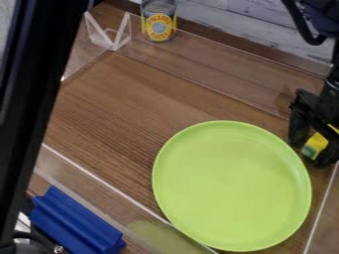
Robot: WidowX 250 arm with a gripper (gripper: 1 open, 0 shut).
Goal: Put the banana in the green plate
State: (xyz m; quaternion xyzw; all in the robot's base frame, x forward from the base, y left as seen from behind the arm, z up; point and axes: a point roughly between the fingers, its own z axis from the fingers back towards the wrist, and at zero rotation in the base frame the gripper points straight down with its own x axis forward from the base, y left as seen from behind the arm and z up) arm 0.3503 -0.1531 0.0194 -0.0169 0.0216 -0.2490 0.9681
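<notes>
Surface: wood-grain table [159, 99], white planked wall behind; a yellow-labelled can [159, 24] stands at the far edge.
Plate: green plate [232, 185] lies flat and bare, near right of the table.
Banana: banana [315, 148] shows as a yellow patch at the right edge, just beside the plate's rim; long axis cannot be told.
Gripper: gripper [315, 139] points down, jaws spread wide, standing either side of the banana, not closed on it.
Judgement: banana sits between the jaws; closing comes next, then a short carry left to the plate.

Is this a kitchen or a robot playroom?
Probably a robot test table, not a real kitchen: a black gripper stands over a toy banana beside a green plate on a wooden tabletop.
</notes>
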